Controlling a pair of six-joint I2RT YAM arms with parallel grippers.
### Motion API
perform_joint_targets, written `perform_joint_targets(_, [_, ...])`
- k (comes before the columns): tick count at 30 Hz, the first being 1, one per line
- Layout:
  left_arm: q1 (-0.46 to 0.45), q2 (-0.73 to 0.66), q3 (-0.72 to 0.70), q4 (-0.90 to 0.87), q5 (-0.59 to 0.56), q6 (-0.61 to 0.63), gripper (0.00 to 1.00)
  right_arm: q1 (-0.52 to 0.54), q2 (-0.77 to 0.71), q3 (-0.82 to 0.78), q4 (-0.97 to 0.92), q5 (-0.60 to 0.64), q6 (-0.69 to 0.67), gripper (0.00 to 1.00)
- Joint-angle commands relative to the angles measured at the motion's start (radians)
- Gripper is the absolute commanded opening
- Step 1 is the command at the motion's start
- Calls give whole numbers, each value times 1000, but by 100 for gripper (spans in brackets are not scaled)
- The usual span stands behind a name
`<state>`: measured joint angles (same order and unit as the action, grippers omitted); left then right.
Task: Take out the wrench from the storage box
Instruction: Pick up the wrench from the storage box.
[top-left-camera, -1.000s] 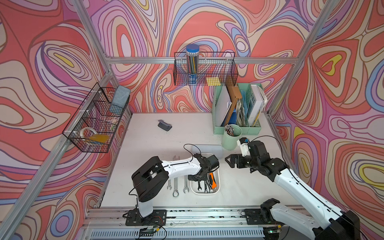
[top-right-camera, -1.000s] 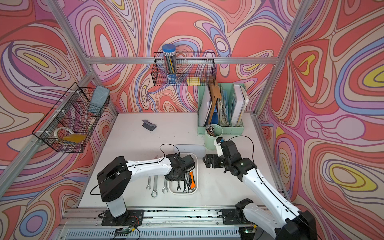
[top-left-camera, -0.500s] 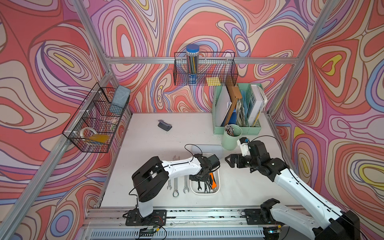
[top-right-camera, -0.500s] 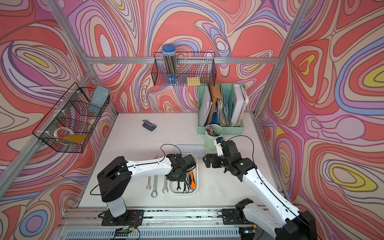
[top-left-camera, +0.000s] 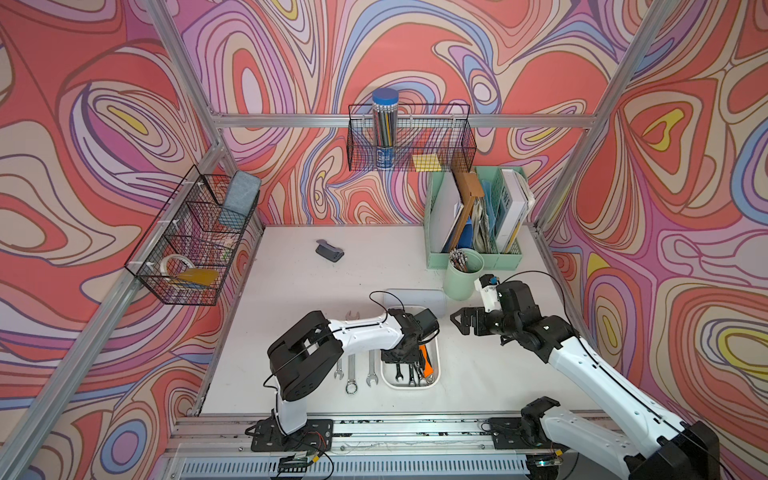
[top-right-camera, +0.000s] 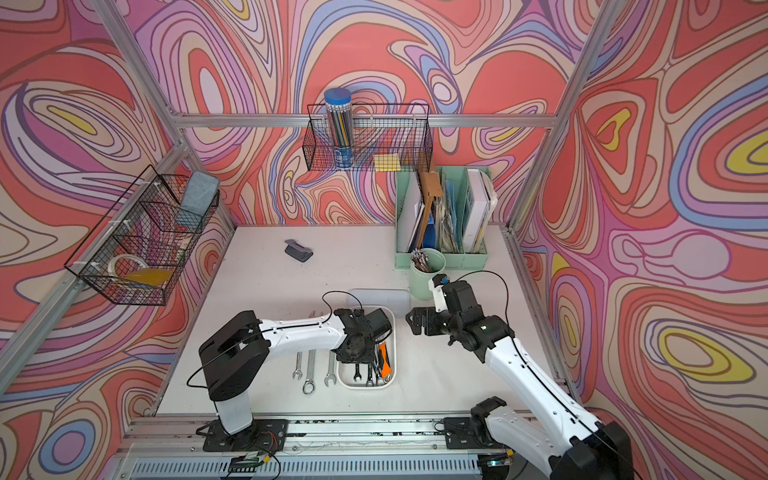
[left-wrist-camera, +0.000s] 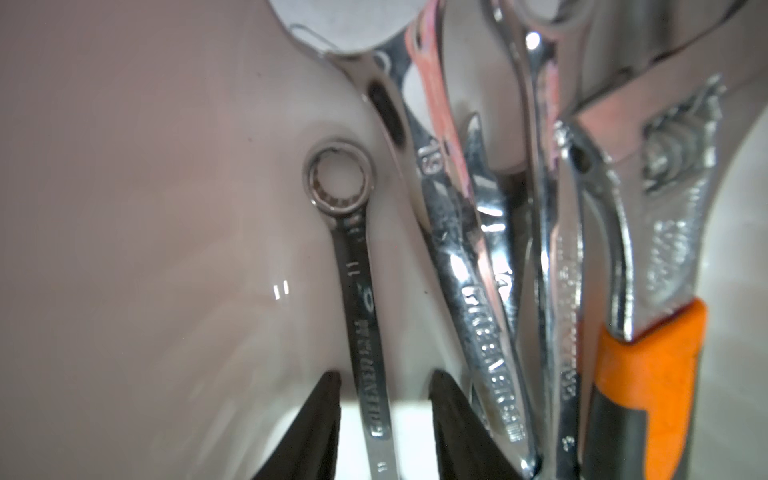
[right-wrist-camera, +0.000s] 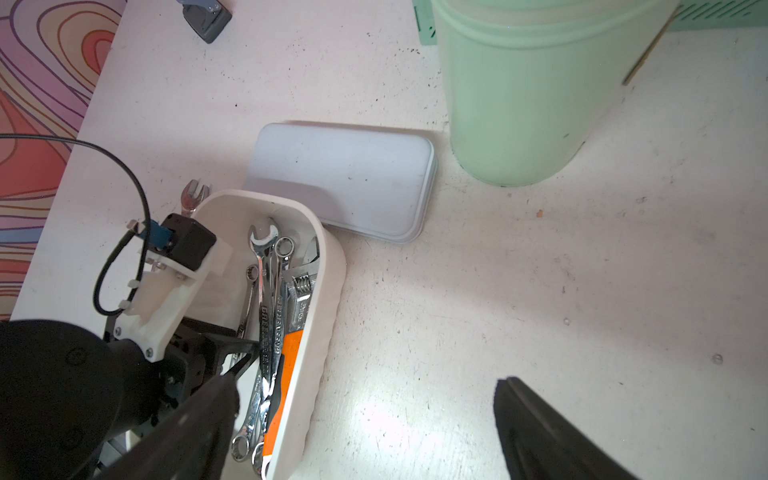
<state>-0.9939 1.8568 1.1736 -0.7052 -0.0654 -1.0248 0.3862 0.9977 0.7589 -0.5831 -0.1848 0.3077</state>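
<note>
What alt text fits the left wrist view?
Left gripper, jaws open, straddles the shaft of a small ring-ended wrench lying in the white storage box. Beside it lie larger chrome wrenches and an orange-handled adjustable wrench.

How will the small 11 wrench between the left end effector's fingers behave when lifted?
Likely rigid: the small wrench is solid metal. Its polished chrome looks slippery, so it may twist in the left end effector.

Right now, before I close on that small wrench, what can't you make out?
Left wrist view: other end of the small wrench, past the left gripper, cut off by frame edge.
Both top views: its fingertips, hidden under the arm's wrist in the storage box.
Right wrist view: wrench pile count; they overlap.
</note>
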Motion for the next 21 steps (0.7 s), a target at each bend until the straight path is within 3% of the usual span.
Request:
perform_joint_targets(1, [5,78,-77,0,71,-24,35,-8,2,-15,13,-15,-7,98])
perform_joint_targets(13, [0,85,-44,-74,24,-15,8,-23,-9,-36,28,-30,-5,98])
perform_joint_targets(21, [-5,6,28,-141,-54,-11,5,-30,-13,-33,32,-36,-4,98])
